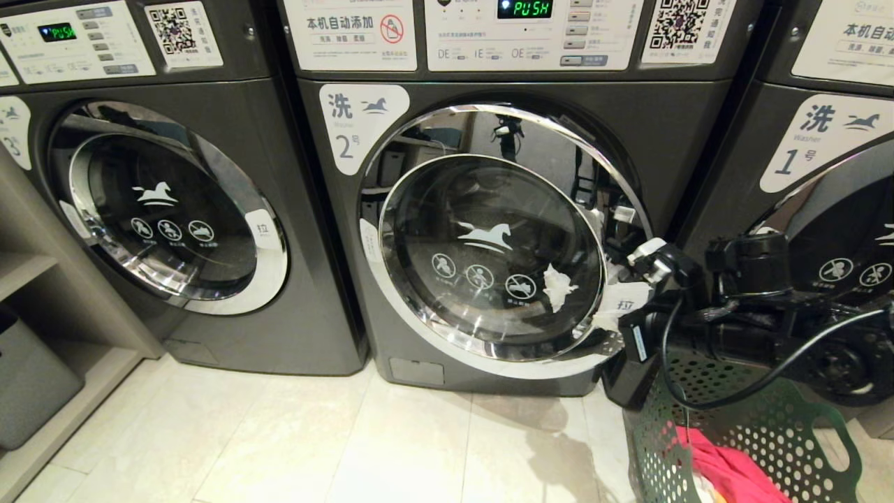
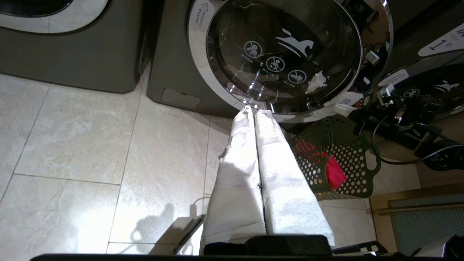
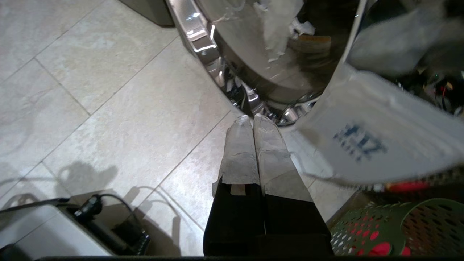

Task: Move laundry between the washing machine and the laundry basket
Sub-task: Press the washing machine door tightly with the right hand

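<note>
Right below my head camera stands the green laundry basket [image 1: 803, 436], in front of washing machine number one, with a red-pink garment [image 1: 726, 471] lying in it. Both my grippers are pressed shut on nothing: the right gripper [image 3: 252, 121] points at the chrome rim of washing machine number two's partly open door [image 1: 489, 258], near the pull tab [image 1: 625, 300]; the left gripper [image 2: 252, 110] hangs over the tiled floor [image 1: 279, 447], aimed at the same door. That cloth looks light, limp and floppy, so I judge a pinch on a raised fold will lift it best.
</note>
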Robot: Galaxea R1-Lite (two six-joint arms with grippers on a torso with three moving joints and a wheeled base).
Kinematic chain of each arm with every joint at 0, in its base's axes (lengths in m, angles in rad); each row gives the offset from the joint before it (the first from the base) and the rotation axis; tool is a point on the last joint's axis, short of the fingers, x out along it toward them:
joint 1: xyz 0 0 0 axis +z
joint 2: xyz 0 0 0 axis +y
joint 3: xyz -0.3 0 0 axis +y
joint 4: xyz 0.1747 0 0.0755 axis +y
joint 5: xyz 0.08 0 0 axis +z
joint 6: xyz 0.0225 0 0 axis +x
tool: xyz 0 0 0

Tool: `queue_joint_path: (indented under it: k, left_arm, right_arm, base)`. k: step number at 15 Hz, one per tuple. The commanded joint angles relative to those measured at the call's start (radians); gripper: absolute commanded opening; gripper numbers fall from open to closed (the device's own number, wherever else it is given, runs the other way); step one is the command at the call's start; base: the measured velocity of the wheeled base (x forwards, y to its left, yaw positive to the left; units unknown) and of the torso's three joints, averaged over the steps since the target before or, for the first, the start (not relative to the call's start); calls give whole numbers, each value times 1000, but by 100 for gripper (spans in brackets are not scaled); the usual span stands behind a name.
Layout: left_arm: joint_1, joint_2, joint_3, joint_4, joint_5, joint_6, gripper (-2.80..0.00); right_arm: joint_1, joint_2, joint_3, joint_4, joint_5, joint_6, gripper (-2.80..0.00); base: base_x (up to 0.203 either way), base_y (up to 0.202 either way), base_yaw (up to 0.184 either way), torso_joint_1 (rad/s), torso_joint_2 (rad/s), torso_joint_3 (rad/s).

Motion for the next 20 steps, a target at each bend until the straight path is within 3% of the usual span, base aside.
queue_joint_path:
  k: [1,4,6,9,11,12,16,20]
  left_arm:
    - [6,-28,6,5,3,-5,-280]
    - [6,-20,15,2,1,-6,-280]
    - [6,-16,33,-4,0,-7,-280]
    - [6,-18,52,-7,-2,-8,-280]
    - [6,-16,52,-7,-2,-8,-280]
    - [6,-16,51,-6,0,-8,-280]
    - [6,-18,49,-6,0,-6,-280]
    - [6,-25,52,-6,0,-8,-280]
  right_arm:
    - [11,130,-26,-58,-21,-7,-280]
    - [7,128,-37,-59,-26,-14,-280]
    - [-14,155,-88,-61,-71,-25,-280]
    - [-57,250,-252,-119,-211,-25,-280]
    - [-93,327,-362,-238,-325,-31,-280]
    - [-100,339,-376,-272,-344,-35,-280]
    - [-95,264,-241,-282,-285,-32,-280]
    - [-101,260,-263,-283,-283,-32,-280]
  base:
    - [0,0,0,0,0,0]
    - [0,0,0,0,0,0]
    - [0,0,0,0,0,0]
    - [0,0,0,0,0,0]
    - [0,0,0,0,0,0]
    - [0,0,0,0,0,0]
    - [0,0,0,0,0,0]
    - [0,0,0,0,0,0]
